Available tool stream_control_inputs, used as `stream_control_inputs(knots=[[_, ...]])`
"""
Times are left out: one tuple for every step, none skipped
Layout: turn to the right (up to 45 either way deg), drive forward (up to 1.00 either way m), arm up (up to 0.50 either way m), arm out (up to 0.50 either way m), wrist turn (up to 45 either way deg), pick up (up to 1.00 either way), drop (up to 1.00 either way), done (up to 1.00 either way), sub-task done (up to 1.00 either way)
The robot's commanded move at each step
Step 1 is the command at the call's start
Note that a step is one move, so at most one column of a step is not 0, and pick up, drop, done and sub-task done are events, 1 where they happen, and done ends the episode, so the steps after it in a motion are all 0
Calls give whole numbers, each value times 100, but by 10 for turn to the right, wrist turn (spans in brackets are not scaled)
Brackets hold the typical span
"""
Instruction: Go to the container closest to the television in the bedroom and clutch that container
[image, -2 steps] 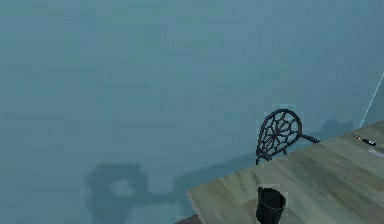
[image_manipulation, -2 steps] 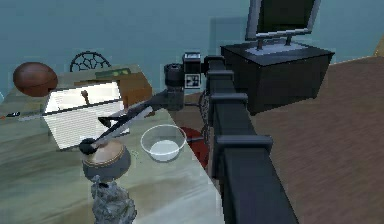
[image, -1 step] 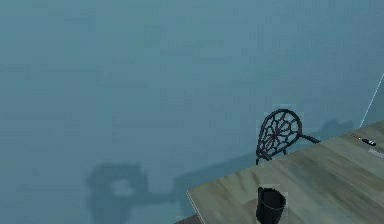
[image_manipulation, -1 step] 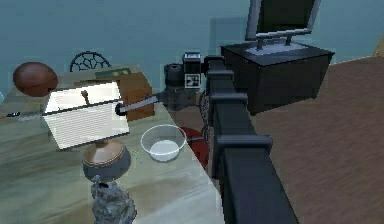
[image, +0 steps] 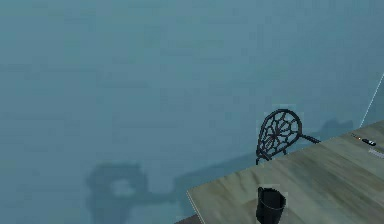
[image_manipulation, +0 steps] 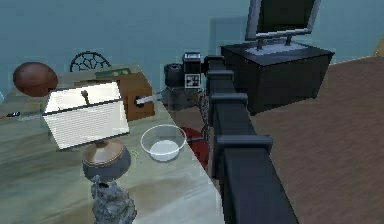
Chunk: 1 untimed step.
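Note:
A white bowl (image_manipulation: 162, 144) stands on the pale wooden table (image_manipulation: 30, 170) near its right edge. Behind it lies a brown box (image_manipulation: 126, 88). The arm (image_manipulation: 235, 140) rises from the bottom edge, and the gripper (image_manipulation: 152, 100) at its far end reaches left against the brown box, above the bowl in the picture. I cannot tell whether it holds anything. A television (image_manipulation: 283, 20) sits on a dark stand (image_manipulation: 278, 72) at the arm side view's upper right. A dark cup (image: 268, 204) stands on the table (image: 320, 185) in the forward view.
A lamp with a white shade (image_manipulation: 88, 116), a grey statue (image_manipulation: 112, 203) and a brown ball (image_manipulation: 33, 78) also stand on the table, and a dark wire chair stands behind it. Ahead is a blue wall (image: 130, 80). Brown floor (image_manipulation: 330, 150) lies right of the arm.

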Motion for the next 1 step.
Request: stream_control_inputs(knots=[[0,0,-24,0,0,0,0,0,0]])
